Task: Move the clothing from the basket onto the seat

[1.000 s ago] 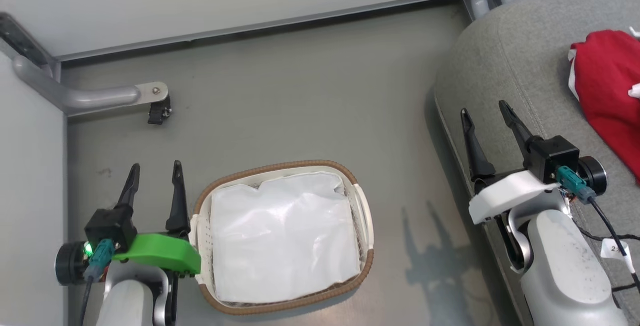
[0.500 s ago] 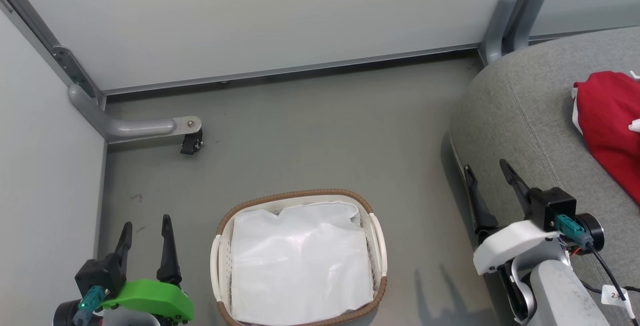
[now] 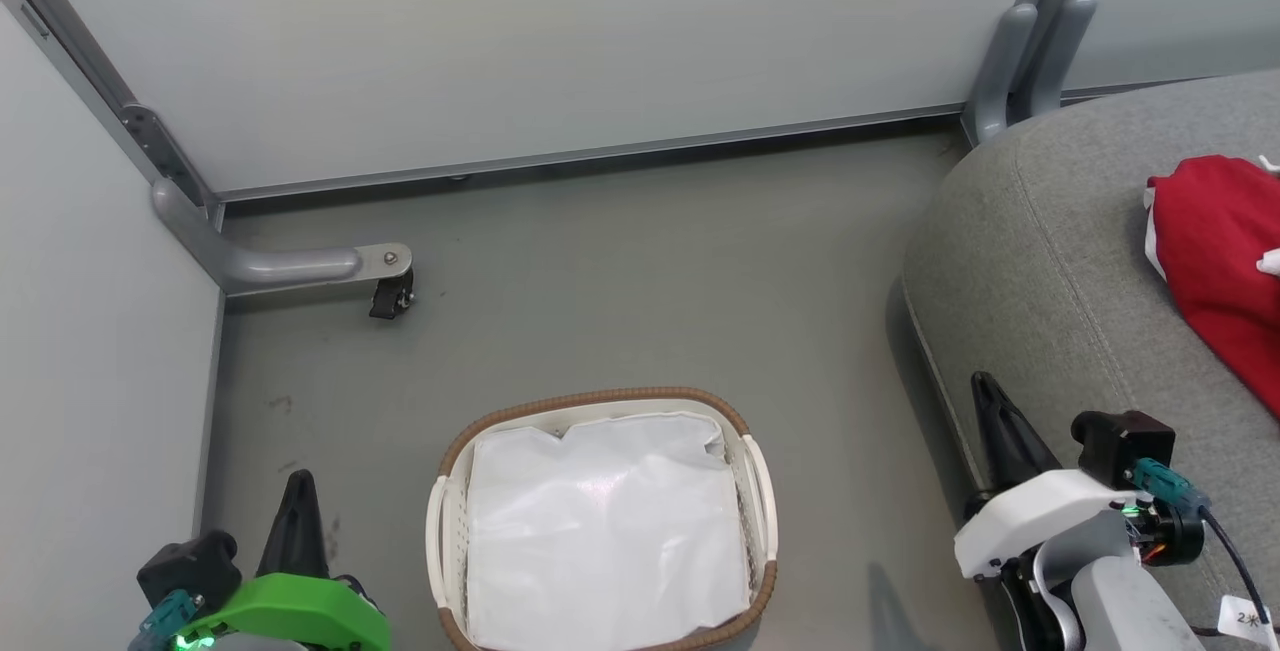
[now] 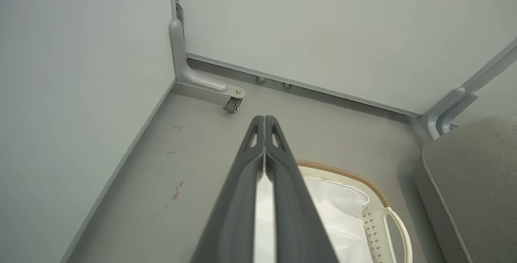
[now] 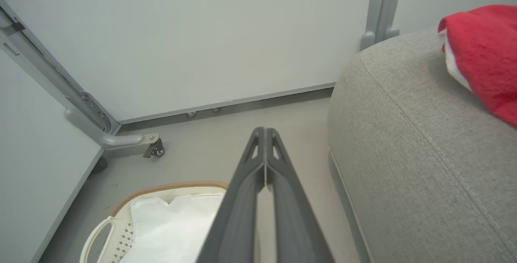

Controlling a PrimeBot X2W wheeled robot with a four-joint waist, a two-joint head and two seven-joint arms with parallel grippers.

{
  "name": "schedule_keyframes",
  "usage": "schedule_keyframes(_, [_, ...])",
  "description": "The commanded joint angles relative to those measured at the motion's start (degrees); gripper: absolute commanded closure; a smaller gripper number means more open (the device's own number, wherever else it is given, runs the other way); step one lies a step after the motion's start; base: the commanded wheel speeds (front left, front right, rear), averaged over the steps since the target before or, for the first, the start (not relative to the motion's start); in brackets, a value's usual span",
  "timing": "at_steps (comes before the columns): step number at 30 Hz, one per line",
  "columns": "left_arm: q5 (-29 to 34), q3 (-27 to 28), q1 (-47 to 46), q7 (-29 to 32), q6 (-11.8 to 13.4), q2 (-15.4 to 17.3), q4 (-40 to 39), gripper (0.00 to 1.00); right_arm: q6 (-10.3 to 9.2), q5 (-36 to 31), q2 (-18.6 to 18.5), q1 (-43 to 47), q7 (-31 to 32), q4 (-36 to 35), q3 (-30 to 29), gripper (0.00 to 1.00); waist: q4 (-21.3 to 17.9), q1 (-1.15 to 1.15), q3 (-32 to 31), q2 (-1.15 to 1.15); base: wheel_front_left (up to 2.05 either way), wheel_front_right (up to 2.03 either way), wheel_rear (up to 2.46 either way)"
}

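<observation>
Well clear of the left gripper (image 3: 299, 486) and right gripper (image 3: 988, 391), the clothing (image 3: 1220, 261) lies on the seat (image 3: 1040, 271), set in from its rounded corner. Both pairs of jaws are pressed together, empty, either side of the basket (image 3: 600, 399).

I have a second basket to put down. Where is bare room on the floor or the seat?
Widest: floor between the basket and the far wall. A narrower strip runs between basket and seat. The seat's left part is bare; its right side is crowded by the clothing. A white liner covers the basket's inside.
</observation>
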Motion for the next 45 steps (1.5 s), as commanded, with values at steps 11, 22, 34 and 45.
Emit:
schedule_keyframes(11, [-12.2, 0.8, -0.8, 2.9, -0.1, 0.3, -3.1, 1.0, -0.01, 13.4, -0.3, 0.6, 3.0, -3.0, -1.1, 1.0, 0.2, 0.0, -0.6, 0.0, 0.0, 0.0, 0.0])
schedule_keyframes(22, [-21.3, 1.3, -1.1, 5.4, -0.2, 0.3, -4.5, 1.0, -0.02, 23.3, -0.4, 1.3, 5.5, -4.3, -2.0, 1.0, 0.3, 0.0, -1.1, 0.0, 0.0, 0.0, 0.0])
schedule_keyframes(34, [-32.3, 2.0, -1.5, 8.5, -0.2, 0.4, -6.2, 1.0, -0.02, 35.3, -0.5, 2.2, 8.5, -5.8, -3.0, 1.0, 0.5, 0.0, -1.8, 0.0, 0.0, 0.0, 0.0])
schedule_keyframes(45, [-39.3, 2.4, -1.8, 10.3, -0.3, 0.4, -7.2, 1.0, -0.03, 42.8, -0.5, 2.8, 10.5, -6.8, -3.7, 1.0, 0.6, 0.0, -2.3, 0.0, 0.0, 0.0, 0.0])
